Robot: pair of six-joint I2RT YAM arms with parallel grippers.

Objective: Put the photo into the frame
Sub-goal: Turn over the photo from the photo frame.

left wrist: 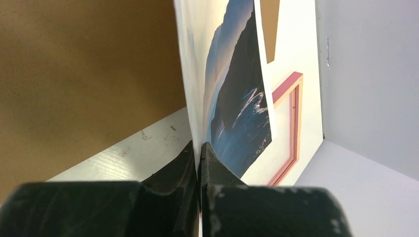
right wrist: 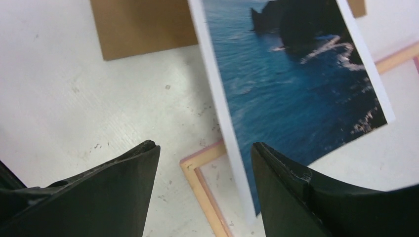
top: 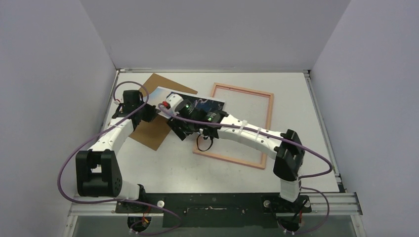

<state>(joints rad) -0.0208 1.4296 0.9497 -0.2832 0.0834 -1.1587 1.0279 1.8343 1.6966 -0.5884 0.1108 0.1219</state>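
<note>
My left gripper (left wrist: 200, 148) is shut on the edge of the photo (left wrist: 237, 108), a print of blue sea and dark cliffs, and holds it up on edge above the table. In the top view the left gripper (top: 164, 105) holds the photo (top: 213, 104) just left of the frame (top: 270, 123). My right gripper (right wrist: 205, 153) is open, and the photo's (right wrist: 296, 84) white-bordered lower corner hangs between its jaws, close to the right finger (right wrist: 286, 187), above a corner of the frame (right wrist: 197, 170). The frame lies flat, light wood with a pink edge (left wrist: 291, 123).
The brown fibreboard backing panel (top: 150, 133) lies flat on the table at the left, under my left arm, and also shows in the wrist views (left wrist: 74, 74) (right wrist: 143, 24). Grey walls close in the white table (top: 207, 168) on three sides.
</note>
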